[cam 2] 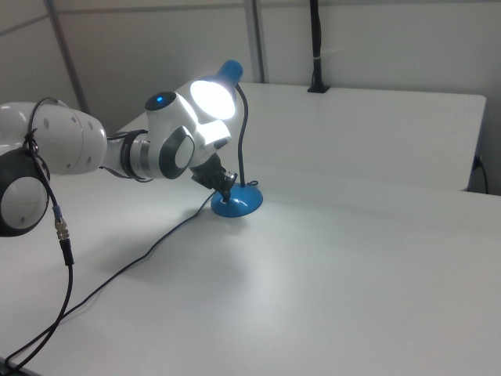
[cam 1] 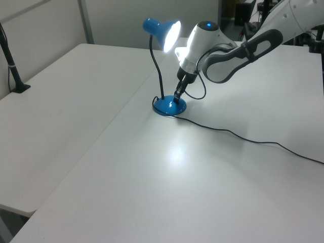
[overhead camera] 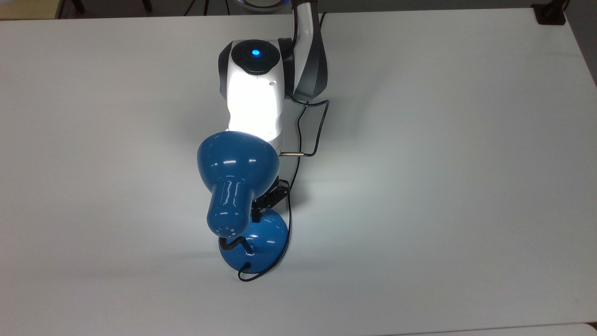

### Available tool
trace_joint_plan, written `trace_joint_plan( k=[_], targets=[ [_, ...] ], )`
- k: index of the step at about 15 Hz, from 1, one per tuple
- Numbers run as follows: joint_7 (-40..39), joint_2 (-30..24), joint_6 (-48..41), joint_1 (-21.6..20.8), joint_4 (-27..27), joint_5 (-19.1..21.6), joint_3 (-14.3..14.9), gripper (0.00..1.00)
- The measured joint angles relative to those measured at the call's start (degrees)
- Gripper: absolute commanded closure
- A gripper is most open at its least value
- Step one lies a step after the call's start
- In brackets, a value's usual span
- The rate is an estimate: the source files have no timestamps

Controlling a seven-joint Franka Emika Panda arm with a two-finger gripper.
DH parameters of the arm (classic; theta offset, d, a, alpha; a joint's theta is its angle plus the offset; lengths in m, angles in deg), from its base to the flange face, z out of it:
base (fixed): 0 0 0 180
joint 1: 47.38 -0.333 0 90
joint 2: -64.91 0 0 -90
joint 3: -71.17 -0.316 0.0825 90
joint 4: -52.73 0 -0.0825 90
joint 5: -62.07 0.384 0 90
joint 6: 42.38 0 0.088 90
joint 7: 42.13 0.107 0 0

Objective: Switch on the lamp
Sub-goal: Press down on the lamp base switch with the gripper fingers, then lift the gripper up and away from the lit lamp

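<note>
Lamp (overhead camera: 238, 182): blue, lit, shade at 12 o'clock of its base, glare on white arm (overhead camera: 254, 98).
Hand (overhead camera: 257, 213): black, tip on base's 12 o'clock edge, under shade.
Bench (overhead camera: 443, 186): white.

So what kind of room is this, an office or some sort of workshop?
Most likely a robotics lab or test room. A white robot arm is mounted at plain white tables, which are bare except for a lit blue lamp and its cord. Partition-like panels stand behind.
</note>
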Motion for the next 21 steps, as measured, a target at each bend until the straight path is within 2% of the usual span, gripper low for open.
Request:
trace_joint_plan(
  k=[3, 5, 7, 9, 10, 11, 12, 13, 17, 21],
  targets=[
    [0.14, 0.27, 0.00, -0.05, -0.93, -0.06, 0.03, 1.00],
    [0.53, -1.65, 0.01, 0.01, -0.30, -0.02, 0.26, 1.00],
    [1.46, -6.16, -1.60, 0.13, 2.61, -0.01, 0.40, 1.00],
    [1.83, -12.71, -9.62, 0.22, 5.80, -0.01, 0.52, 0.99],
    [1.94, -16.13, -15.18, 0.24, 6.86, 0.00, 0.56, 0.95],
    [2.11, -19.34, -20.74, 0.24, 7.60, 0.01, 0.57, 0.79],
    [2.26, -22.27, -25.89, 0.24, 8.10, 0.25, 0.58, 0.36],
    [2.27, -24.92, -30.70, 0.24, 8.50, 0.64, 0.58, 0.00],
    [2.29, -31.80, -45.00, 0.24, 8.72, 1.26, 0.90, 0.00],
    [2.29, -33.47, -50.65, 0.22, 7.70, 1.26, 1.10, 0.00]
  ],
)
